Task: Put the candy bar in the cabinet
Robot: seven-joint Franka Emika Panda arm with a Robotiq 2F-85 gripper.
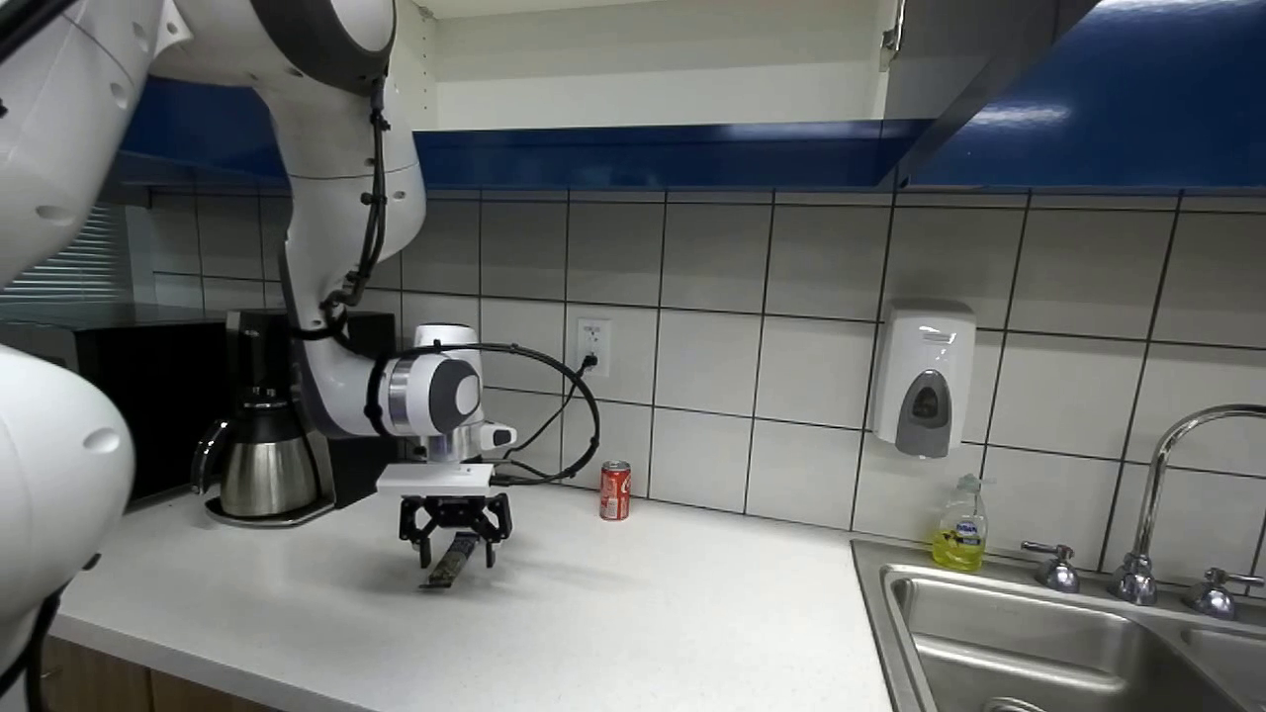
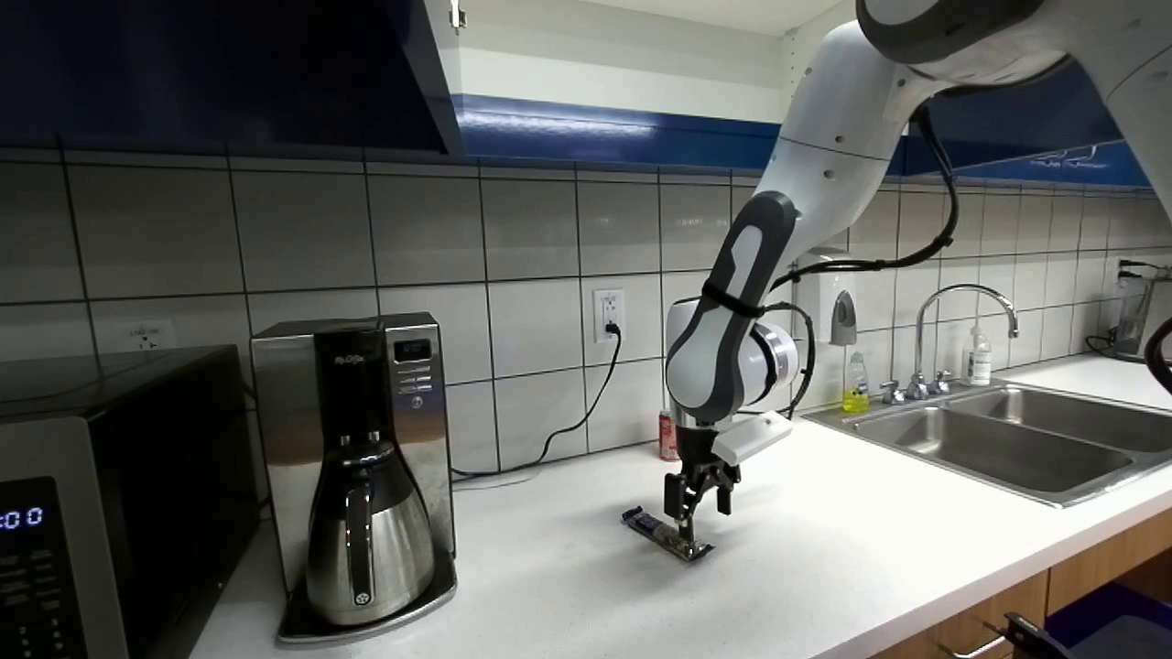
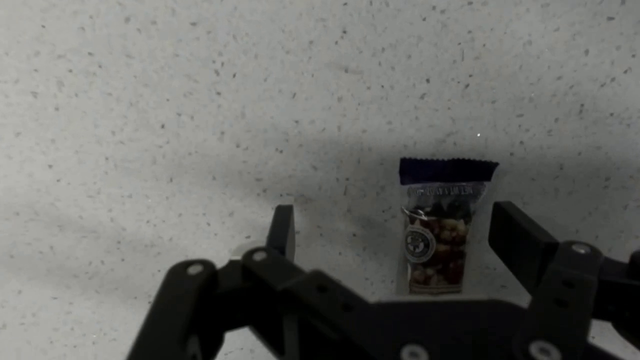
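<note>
“White arm [image 1: 341, 213] loomed closest, its thick links crowding the left edge in an exterior view. Pose?”

“Arched over the table [image 1: 643, 613], forearm dropped, gripper [image 1: 458, 555] pointing straight down. Fingers stood wide apart; the candy bar [image 3: 437, 240] lay flat on the table between them, nearer the finger at the right of the wrist view, gaps showing on both sides.”

“Containers?”

“Cabinet [image 1: 643, 156] hung overhead, open, its white interior partly in view. Steel carafe [image 2: 385, 558] sat on the base of the coffee maker [image 2: 421, 439], contents hidden. Soap bottle [image 1: 959, 534] at the back edge of the sink [image 1: 875, 598] held yellow liquid. Red can [image 1: 614, 491] stood upright near the tiled wall [image 1: 702, 361].”

“Writing?”

“Bar's wrapper read ‘NET WT’, inverted in the wrist view, next to a clear window onto nuts; its round emblem was too small to read. Microwave [image 2: 137, 494] display ended in ‘:00’. Bottle label was blue, words illegible; same trouble with the can's white lettering.”
</note>
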